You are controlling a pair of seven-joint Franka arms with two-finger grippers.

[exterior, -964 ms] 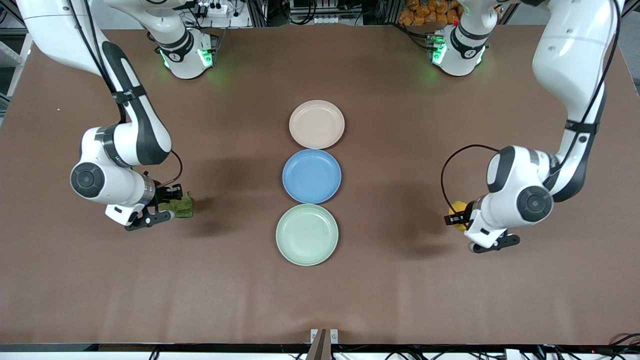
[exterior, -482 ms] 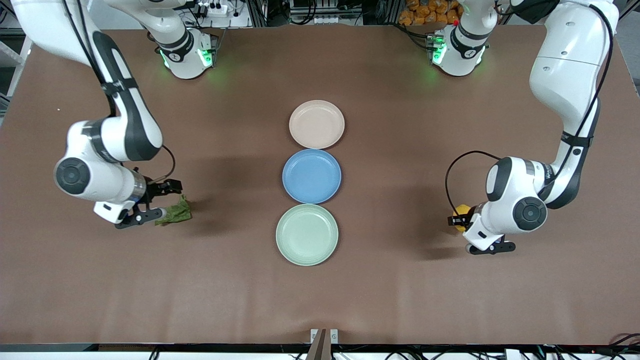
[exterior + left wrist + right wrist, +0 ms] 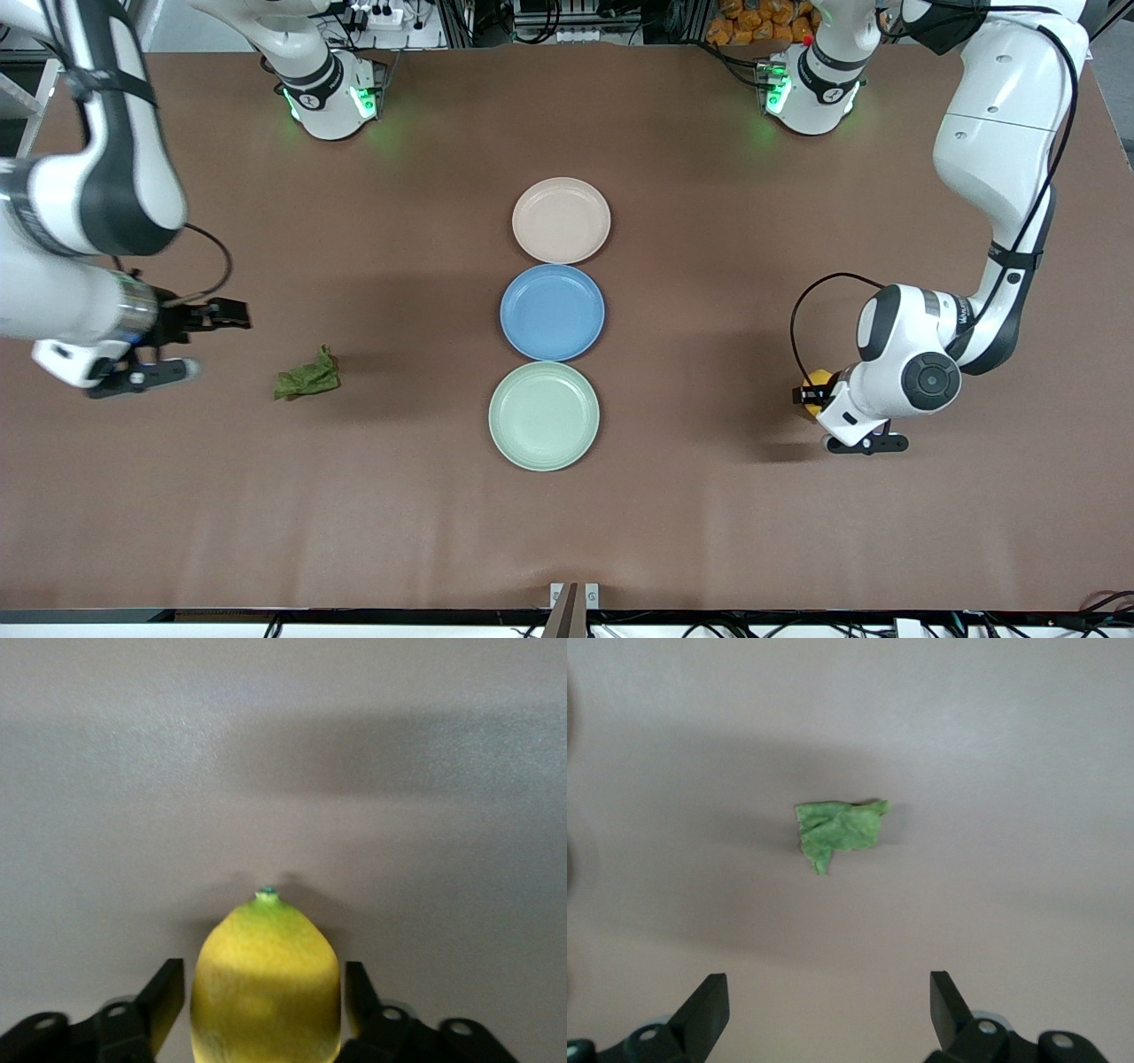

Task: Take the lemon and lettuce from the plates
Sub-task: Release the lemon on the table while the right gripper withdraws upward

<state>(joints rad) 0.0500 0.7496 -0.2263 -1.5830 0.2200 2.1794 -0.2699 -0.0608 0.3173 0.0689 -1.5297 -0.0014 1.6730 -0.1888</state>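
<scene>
Since the earlier frame my right gripper (image 3: 190,341) has pulled away from the lettuce (image 3: 306,379), which lies on the table (image 3: 709,532) toward the right arm's end. Left wrist: lemon (image 3: 266,983) between the left gripper (image 3: 264,1010) fingers, small gaps showing. Right wrist: jaws spread, lettuce apart.

Brown table (image 3: 709,532), cables and orange items along its upper edge (image 3: 753,22)

Crumpled green lettuce (image 3: 306,379) lies on bare table; yellow lemon (image 3: 266,983) sits upright, all three plates (image 3: 561,220) empty
</scene>
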